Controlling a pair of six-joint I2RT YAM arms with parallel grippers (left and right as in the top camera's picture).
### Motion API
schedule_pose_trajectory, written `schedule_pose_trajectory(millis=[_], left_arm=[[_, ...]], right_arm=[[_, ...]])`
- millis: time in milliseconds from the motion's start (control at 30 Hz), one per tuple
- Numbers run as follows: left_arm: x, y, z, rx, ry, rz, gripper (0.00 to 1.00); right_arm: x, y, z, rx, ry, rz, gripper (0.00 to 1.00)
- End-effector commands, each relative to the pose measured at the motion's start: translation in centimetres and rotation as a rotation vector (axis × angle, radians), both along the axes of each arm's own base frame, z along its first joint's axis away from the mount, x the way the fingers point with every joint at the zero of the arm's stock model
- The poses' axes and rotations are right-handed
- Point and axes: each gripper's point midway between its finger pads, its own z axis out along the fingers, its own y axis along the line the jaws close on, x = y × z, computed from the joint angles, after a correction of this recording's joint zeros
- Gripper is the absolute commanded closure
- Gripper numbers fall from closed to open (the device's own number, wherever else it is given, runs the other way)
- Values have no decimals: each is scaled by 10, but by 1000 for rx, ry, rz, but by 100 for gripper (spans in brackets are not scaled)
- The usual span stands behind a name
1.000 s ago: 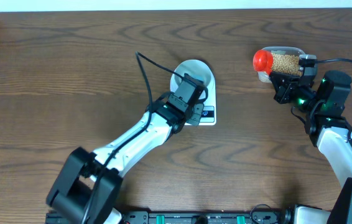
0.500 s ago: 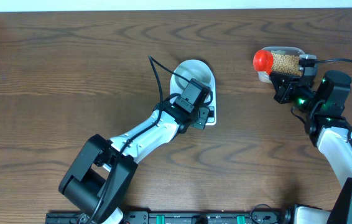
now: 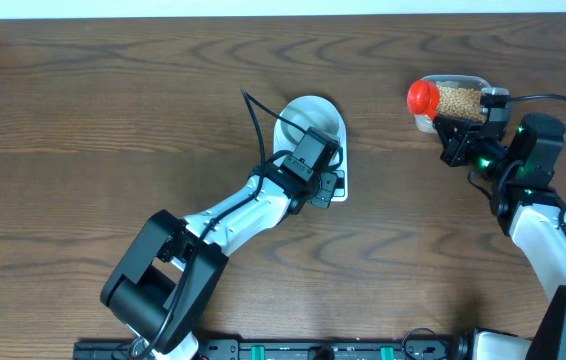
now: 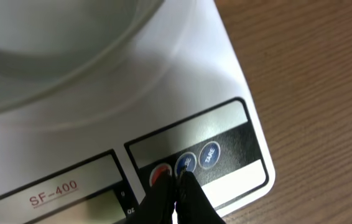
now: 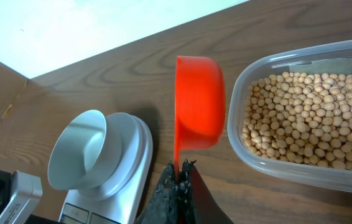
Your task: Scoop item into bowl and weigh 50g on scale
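The left gripper [image 4: 177, 190] is down at the front edge of the scale [image 4: 194, 93], its two fingers pressed together with nothing between them. Their shared tip meets the row of round buttons [image 4: 186, 163] between the red one and the blue one. It looks to be touching there, though the close wrist view does not show whether it bears down. The pale bowl [image 5: 70, 155] sits on the rounded top of the scale, behind the display, and from the right wrist view its hollow appears bare. Well apart, toward the right side of the wooden table [image 3: 113, 120], the right gripper [image 5: 179, 177] is clamped on the thin handle of an orange-red scoop [image 5: 198, 99]. It holds the scoop's cup just beside the near end of a clear plastic tub [image 5: 300, 171]. The tan-yellow beans [image 5: 300, 118] lie loose in that tub, covering its floor. The scoop's open side is turned away from the wrist camera, so what it carries cannot be told from there. Overhead it shows only red.
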Motion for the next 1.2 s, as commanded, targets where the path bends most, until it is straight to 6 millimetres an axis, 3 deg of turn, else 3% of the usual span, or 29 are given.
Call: schedule_pose_trajectory(millis=[0,1167], left_arm=[[3,1,-5,24,-10,-11,93],[6,4,-8,41,-20,0,93]], right_arm=[[3,-1,3,-17,-15,4,99],[2,-1,3,-17,-14,4,99]])
